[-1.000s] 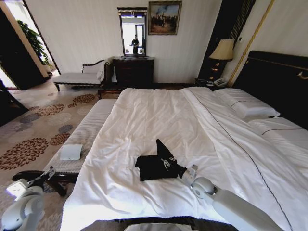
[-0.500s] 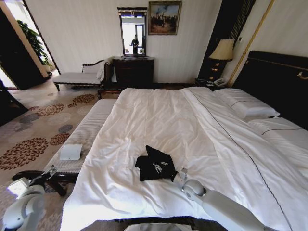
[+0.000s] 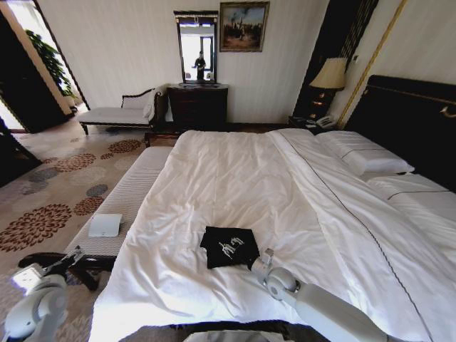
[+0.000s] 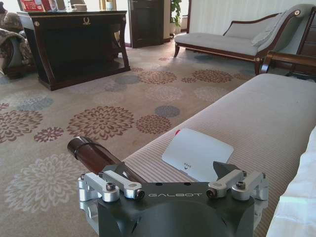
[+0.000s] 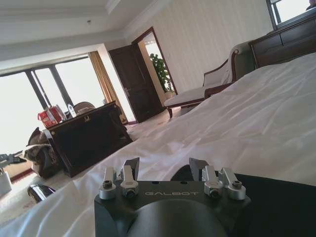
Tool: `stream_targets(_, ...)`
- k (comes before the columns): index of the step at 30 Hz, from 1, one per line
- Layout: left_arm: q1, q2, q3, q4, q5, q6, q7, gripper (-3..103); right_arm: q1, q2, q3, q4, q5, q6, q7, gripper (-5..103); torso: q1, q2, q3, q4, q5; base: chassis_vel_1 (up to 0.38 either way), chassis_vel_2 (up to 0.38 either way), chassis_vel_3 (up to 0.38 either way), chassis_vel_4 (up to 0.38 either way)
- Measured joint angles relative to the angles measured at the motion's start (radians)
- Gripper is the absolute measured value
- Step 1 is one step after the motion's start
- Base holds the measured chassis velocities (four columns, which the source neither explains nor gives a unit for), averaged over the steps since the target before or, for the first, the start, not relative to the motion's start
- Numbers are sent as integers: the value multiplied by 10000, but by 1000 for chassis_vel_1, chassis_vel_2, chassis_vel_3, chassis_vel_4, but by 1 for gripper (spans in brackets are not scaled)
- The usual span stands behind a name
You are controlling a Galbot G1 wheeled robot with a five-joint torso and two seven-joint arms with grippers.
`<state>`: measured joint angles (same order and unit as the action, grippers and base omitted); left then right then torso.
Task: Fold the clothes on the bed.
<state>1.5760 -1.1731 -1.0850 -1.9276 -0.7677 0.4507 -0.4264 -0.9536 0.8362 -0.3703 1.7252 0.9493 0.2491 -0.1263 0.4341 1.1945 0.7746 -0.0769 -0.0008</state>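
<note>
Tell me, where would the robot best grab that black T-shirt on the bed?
Probably a corner of the black T-shirt, taken from the near side where the right gripper sits open beside it. It lies flat, folded into a rough square on the bed, so corners give the easiest pinch.

The T-shirt [image 3: 228, 246] lies flat on the bed [image 3: 235, 178], toward the near edge and left of midway between the bed's left and right edges. The right gripper [image 3: 260, 261] rests on the bed at the T-shirt's near right corner, touching or just beside it; in the right wrist view the right gripper [image 5: 164, 167] has its 2 fingers spread just above the cloth. 2 pillows [image 3: 363, 155] lie along the bed's right edge, against the headboard [image 3: 413, 121]. A bench [image 3: 125, 203] runs along the bed's left edge, with a flat pad [image 3: 105, 225] on its near end. The left gripper [image 3: 71, 256] hangs left of the bed's near left corner, beside the bench.
</note>
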Motion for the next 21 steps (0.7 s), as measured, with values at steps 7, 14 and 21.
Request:
stream_targets(7, -19, -28, 54, 77, 81, -2, -1, 100, 50, 229, 4, 285, 1091, -386, 745, 80, -1, 0, 0, 0, -1, 0, 0, 0, 0)
stream_targets(14, 17, -124, 67, 67, 204, -19, -2, 100, 360, 934, -331, -668, 1403, -698, 1694, 100, 0, -1, 0, 0, 1, 0, 0, 0, 0)
stream_targets(21, 67, -198, 78, 65, 316, -49, -7, 100, 461, 1205, -1002, -922, 1062, -849, 1608, 100, 0, 0, 0, 0, 0, 0, 0, 0, 0)
